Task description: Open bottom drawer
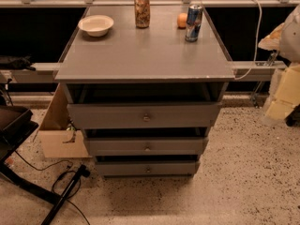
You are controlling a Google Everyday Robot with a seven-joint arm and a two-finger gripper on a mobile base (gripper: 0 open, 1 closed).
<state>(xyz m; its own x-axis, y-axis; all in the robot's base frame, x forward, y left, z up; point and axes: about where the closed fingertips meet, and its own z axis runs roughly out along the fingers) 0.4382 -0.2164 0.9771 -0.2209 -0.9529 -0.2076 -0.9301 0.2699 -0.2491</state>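
The bottom drawer (146,168) is the lowest and narrowest of three grey fronts on the cabinet, with a small round metal knob (148,169) at its centre. A thin dark gap runs above it. The middle drawer (146,146) and the widest top drawer (144,116) sit above it. My gripper (277,108) is the pale, blurred shape at the right edge, well to the right of the cabinet and above the floor, touching none of the drawers.
The cabinet top (140,55) carries a white bowl (96,25), a brown can (142,11), an orange (182,20) and a blue-silver can (193,22). A cardboard box (58,132) stands at the cabinet's left. Black furniture (16,130) and cables (65,179) lie on the left floor.
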